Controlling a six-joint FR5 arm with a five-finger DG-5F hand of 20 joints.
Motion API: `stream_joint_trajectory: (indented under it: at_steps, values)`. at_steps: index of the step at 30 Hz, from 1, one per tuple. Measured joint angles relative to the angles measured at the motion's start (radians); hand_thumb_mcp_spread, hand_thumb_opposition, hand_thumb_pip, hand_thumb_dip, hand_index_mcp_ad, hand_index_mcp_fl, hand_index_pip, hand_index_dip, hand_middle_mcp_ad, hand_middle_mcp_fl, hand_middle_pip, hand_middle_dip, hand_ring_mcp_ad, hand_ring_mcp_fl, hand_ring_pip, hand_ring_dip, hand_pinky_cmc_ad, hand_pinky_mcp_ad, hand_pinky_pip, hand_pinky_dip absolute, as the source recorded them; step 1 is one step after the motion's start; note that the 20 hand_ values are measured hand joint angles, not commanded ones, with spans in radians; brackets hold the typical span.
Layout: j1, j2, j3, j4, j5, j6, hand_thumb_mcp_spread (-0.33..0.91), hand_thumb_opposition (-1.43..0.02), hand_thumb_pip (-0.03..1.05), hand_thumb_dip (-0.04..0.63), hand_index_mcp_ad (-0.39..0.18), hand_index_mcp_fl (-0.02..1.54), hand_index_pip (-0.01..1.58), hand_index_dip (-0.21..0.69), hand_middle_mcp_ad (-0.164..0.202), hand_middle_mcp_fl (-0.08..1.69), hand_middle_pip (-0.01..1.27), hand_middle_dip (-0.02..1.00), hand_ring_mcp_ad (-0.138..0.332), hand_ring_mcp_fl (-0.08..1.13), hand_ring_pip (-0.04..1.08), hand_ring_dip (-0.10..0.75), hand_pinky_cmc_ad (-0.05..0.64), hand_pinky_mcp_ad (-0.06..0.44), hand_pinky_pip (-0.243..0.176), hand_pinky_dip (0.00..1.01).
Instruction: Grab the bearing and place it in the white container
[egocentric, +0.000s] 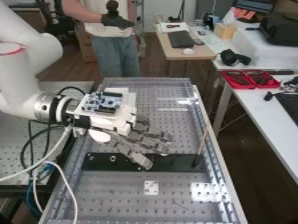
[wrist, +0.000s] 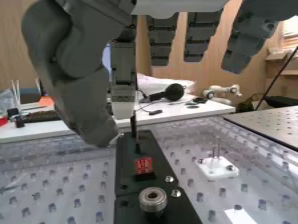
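Above the black bar (egocentric: 176, 162) the hand (egocentric: 145, 141) hangs with its fingers extended and relaxed, open. On the bar stand a small screw (egocentric: 91, 158) and the bearing, both left of the fingertips. In the wrist view the thumb of the hand (wrist: 73, 75) hangs over the bar (wrist: 130, 175), and the bearing (wrist: 153, 200) stands upright on it, apart from the fingers. A white block (egocentric: 151, 188) lies on the bench beside the bar; whether it is the white container I cannot tell.
A thin upright stick (egocentric: 202, 142) stands at the bar's right end. A red block (wrist: 144, 166) sits on the bar beyond the bearing. Small screws (wrist: 169, 179) are close beside it. Raised rails (egocentric: 216, 150) edge the perforated bench.
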Motion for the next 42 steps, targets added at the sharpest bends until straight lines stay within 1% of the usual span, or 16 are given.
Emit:
stream_joint_trajectory:
  at_steps: [1, 5, 8, 13, 19, 24, 27, 29, 32, 42]
  values:
    - [-0.001, -0.007, 0.001, 0.002, -0.002, -0.003, 0.47, -0.88, 0.62, 0.330, -0.122, 0.09, 1.35, 0.251, 0.051, 0.01, 0.14, 0.19, 0.133, 0.00, 0.09, 0.096, 0.377, 0.295, -0.075, 0.19]
    - [-0.006, -0.023, 0.003, 0.004, -0.005, -0.003, 0.47, -0.88, 0.62, 0.337, -0.122, 0.10, 1.36, 0.251, 0.049, 0.01, 0.14, 0.20, 0.129, 0.00, 0.09, 0.096, 0.377, 0.297, -0.075, 0.19]
    - [-0.009, -0.030, 0.001, 0.010, -0.004, 0.004, 0.46, -0.88, 0.62, 0.337, -0.122, 0.11, 1.38, 0.251, 0.049, 0.01, 0.14, 0.20, 0.129, 0.00, 0.09, 0.096, 0.377, 0.297, -0.075, 0.19]
    - [-0.010, -0.034, -0.010, 0.028, 0.005, 0.000, 0.47, -0.90, 0.62, 0.337, -0.122, 0.12, 1.40, 0.251, 0.051, 0.01, 0.14, 0.20, 0.129, 0.00, 0.09, 0.094, 0.377, 0.297, -0.075, 0.20]
    - [-0.013, -0.042, -0.025, 0.053, -0.011, -0.032, 0.47, -0.89, 0.62, 0.333, -0.122, 0.13, 1.41, 0.251, 0.049, 0.01, 0.14, 0.21, 0.129, 0.00, 0.09, 0.094, 0.377, 0.297, -0.075, 0.19]
    - [-0.020, -0.050, -0.031, 0.066, -0.007, -0.041, 0.46, -0.89, 0.62, 0.337, -0.122, 0.12, 1.43, 0.251, 0.049, 0.01, 0.14, 0.20, 0.129, 0.00, 0.09, 0.094, 0.377, 0.297, -0.075, 0.19]
    - [-0.020, -0.054, -0.036, 0.078, 0.009, -0.030, 0.46, -0.89, 0.62, 0.337, -0.122, 0.12, 1.43, 0.251, 0.051, 0.01, 0.14, 0.20, 0.129, 0.00, 0.09, 0.094, 0.377, 0.297, -0.075, 0.19]
    - [-0.019, -0.061, -0.040, 0.086, 0.026, -0.004, 0.46, -0.89, 0.62, 0.333, -0.122, 0.13, 1.43, 0.251, 0.051, 0.01, 0.14, 0.20, 0.129, 0.00, 0.09, 0.094, 0.377, 0.297, -0.075, 0.19]
    - [-0.018, -0.076, -0.047, 0.101, 0.044, 0.020, 0.46, -0.89, 0.62, 0.333, -0.122, 0.08, 1.44, 0.251, 0.049, 0.01, 0.14, 0.20, 0.129, 0.00, 0.09, 0.094, 0.377, 0.297, -0.075, 0.19]
    - [-0.015, -0.097, -0.052, 0.133, 0.060, 0.043, 0.45, -0.88, 0.62, 0.333, -0.122, 0.07, 1.44, 0.251, 0.051, 0.01, 0.14, 0.20, 0.129, 0.00, 0.09, 0.094, 0.377, 0.297, -0.075, 0.19]
